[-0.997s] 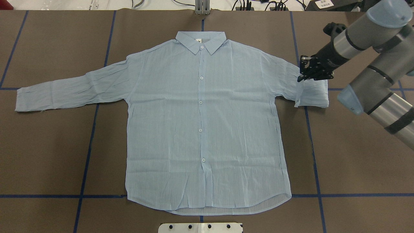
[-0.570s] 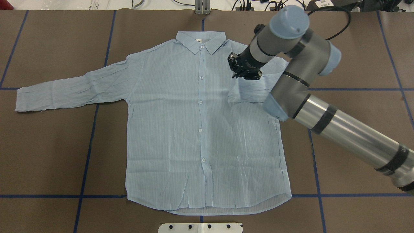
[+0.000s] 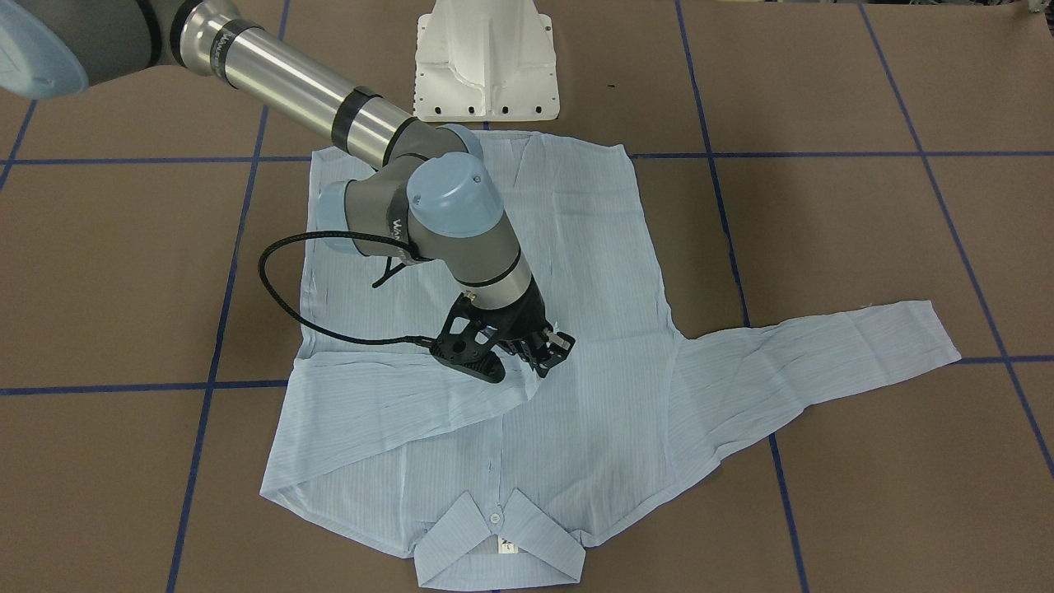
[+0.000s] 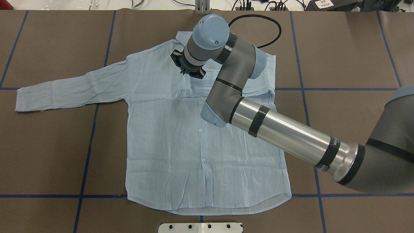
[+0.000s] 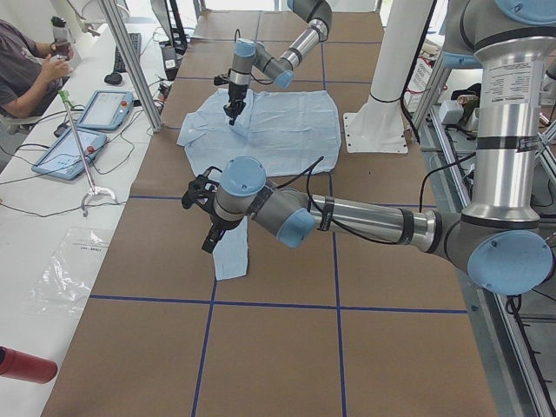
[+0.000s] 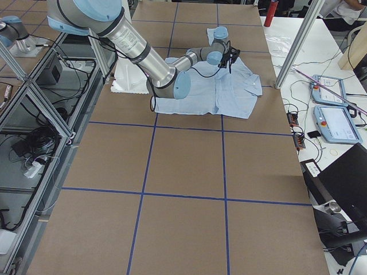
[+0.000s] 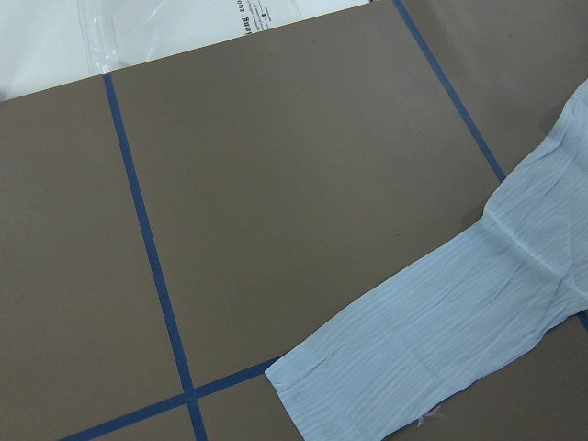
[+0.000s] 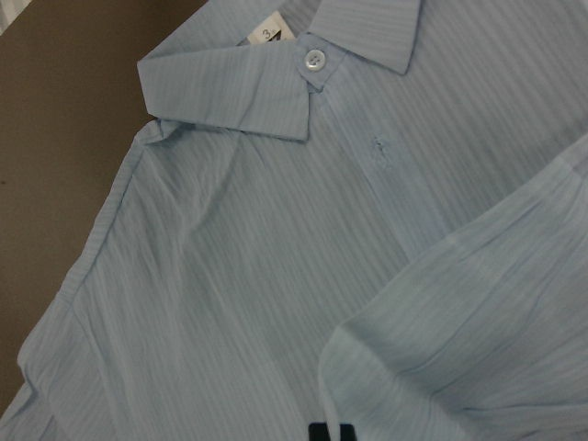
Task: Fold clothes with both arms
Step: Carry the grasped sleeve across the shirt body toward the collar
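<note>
Sleeve-folding step, likely early in the fold. The right arm (image 4: 278, 132) has its jaws pinched shut on a cuff, with that sleeve (image 3: 395, 391) drawn across the chest of the light-blue shirt (image 4: 161, 145), which lies flat on the table (image 4: 355, 48). The collar (image 3: 494, 552) lies just beyond the jaws. The next move calls for lowering and releasing. Broad brown table surrounds the shirt's edges. Farthest from these jaws, the other sleeve (image 4: 64, 92) lies spread. The left arm (image 5: 365, 217) hovers over it; its jaws are wide open.
</note>
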`<state>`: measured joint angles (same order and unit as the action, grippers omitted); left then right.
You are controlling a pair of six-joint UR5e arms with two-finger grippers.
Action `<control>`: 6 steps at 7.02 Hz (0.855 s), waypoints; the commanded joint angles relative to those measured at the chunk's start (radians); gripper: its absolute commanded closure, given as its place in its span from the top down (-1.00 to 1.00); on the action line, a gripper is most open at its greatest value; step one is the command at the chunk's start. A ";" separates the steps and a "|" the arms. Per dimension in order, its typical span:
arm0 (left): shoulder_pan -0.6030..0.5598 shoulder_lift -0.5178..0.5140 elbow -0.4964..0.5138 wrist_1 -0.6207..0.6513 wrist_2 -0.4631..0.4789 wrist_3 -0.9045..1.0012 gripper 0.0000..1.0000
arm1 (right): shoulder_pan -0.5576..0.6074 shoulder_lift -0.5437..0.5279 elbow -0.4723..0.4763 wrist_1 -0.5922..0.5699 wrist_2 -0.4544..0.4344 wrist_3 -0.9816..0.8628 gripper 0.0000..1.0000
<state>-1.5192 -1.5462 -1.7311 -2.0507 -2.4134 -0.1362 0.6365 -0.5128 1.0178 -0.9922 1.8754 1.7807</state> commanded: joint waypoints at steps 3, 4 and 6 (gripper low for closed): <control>0.071 -0.055 0.134 -0.002 0.004 -0.038 1.00 | -0.061 0.069 -0.048 0.009 -0.128 0.023 0.99; 0.136 -0.113 0.203 -0.009 0.011 -0.118 0.99 | -0.061 0.089 -0.047 0.003 -0.133 0.073 0.99; 0.201 -0.193 0.332 -0.080 0.013 -0.281 0.99 | -0.055 0.083 0.014 -0.017 -0.134 0.105 0.99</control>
<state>-1.3568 -1.6869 -1.4764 -2.0903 -2.4021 -0.3034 0.5776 -0.4227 0.9951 -0.9960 1.7427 1.8690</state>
